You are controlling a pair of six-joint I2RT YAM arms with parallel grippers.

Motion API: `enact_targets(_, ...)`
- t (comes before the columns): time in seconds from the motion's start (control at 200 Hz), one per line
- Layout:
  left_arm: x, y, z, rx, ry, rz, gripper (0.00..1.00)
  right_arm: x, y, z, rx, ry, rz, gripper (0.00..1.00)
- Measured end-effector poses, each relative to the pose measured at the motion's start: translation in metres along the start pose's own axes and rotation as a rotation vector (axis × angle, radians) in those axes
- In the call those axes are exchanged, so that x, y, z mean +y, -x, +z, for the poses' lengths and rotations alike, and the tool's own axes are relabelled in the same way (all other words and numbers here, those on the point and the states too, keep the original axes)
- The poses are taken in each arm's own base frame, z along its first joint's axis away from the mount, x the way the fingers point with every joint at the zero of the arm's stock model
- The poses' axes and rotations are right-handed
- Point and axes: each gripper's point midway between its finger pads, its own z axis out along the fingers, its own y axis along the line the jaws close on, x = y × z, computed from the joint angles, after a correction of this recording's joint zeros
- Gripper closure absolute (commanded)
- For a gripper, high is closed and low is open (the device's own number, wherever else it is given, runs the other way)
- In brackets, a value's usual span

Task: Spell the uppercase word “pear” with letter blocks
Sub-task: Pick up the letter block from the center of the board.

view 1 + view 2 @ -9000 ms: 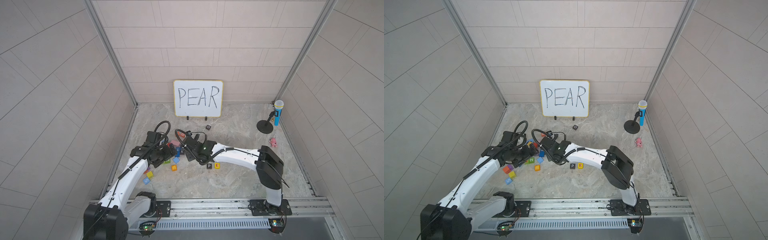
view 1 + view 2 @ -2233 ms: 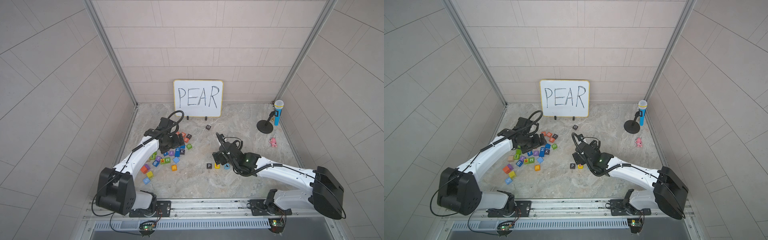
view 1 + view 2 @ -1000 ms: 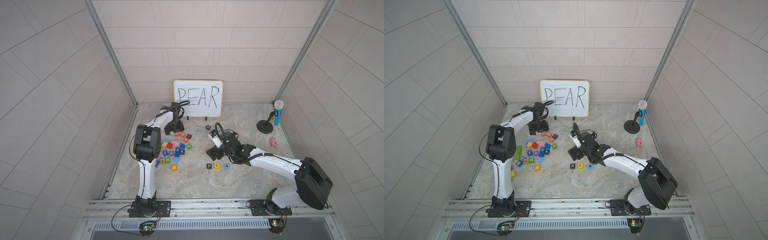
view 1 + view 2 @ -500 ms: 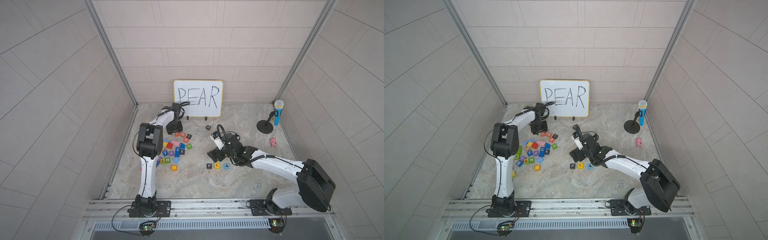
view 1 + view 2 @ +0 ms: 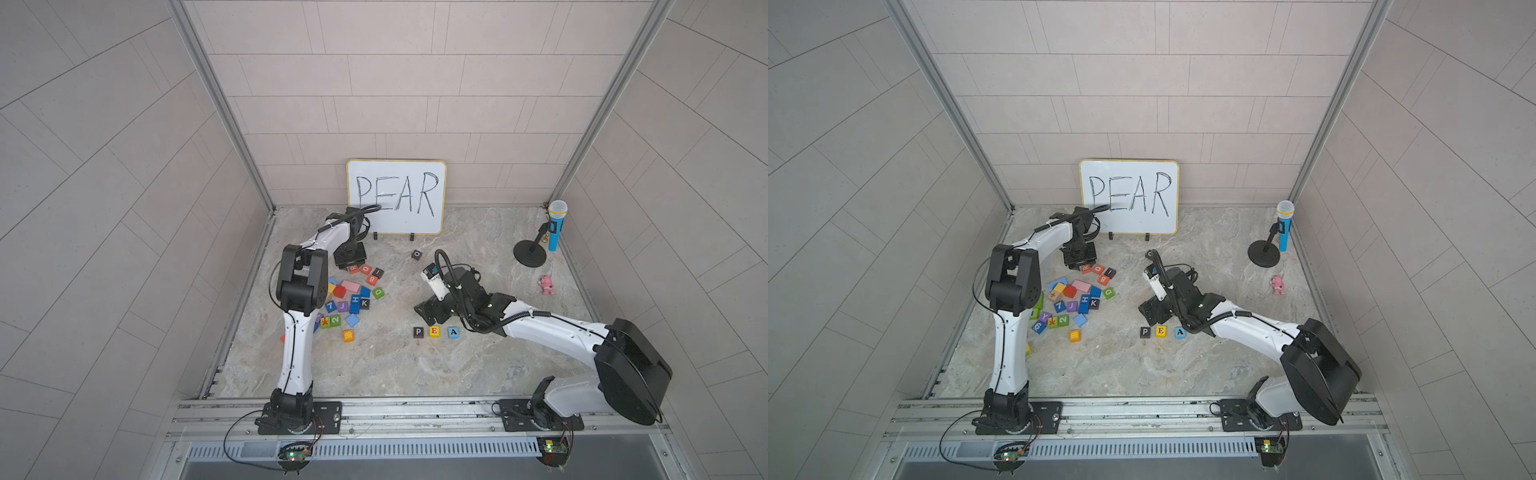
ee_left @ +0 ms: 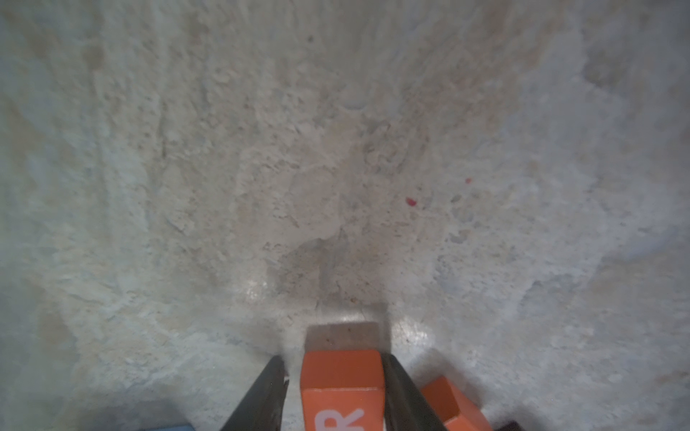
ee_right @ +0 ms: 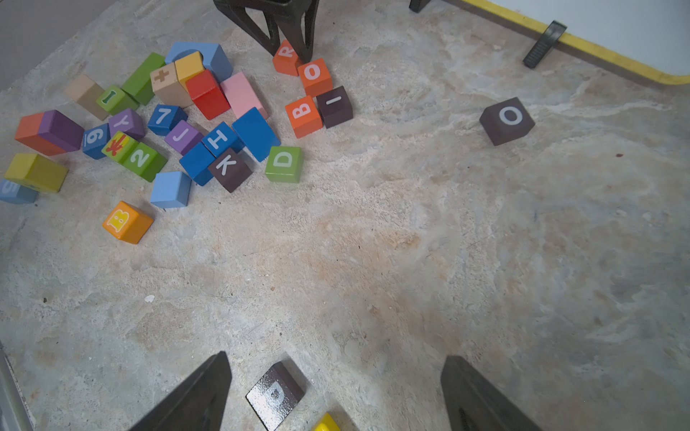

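Observation:
A black P block [image 5: 418,331], a yellow E block [image 5: 434,331] and a light blue A block [image 5: 453,331] stand in a row at the front middle. The orange-red R block [image 5: 353,268] rests on the floor at the far edge of the block pile. My left gripper [image 6: 333,358] straddles it from above. One finger touches the R block [image 6: 341,388] and a thin gap shows at the other. My right gripper [image 7: 336,356] hangs wide open just behind the row, with the P block [image 7: 276,395] below it and nothing held.
A pile of coloured letter and number cubes [image 5: 349,299] lies left of centre, with an orange O cube [image 7: 314,74] beside the R block. A lone black O cube [image 5: 417,254], the whiteboard [image 5: 397,195], a microphone on a stand [image 5: 555,226] and a pink toy [image 5: 547,285] stand further back.
My left gripper's jaws have narrowed around the R block while that arm stayed in place. The right gripper has drifted slightly toward the row, still open.

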Motion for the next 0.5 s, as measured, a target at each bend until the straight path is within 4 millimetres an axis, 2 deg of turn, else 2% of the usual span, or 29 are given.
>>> enact_targets(0.275,0.0001,-0.0001,0.0001,0.000,0.001,0.002,0.70,-0.0002,-0.0021,-0.0017,-0.003,0.000,0.005,0.07)
enact_targets(0.5,0.0006,-0.0008,-0.0016,0.002,0.001,0.004,0.85,0.0003,0.0005,-0.0030,-0.014,0.002,0.011,0.07)
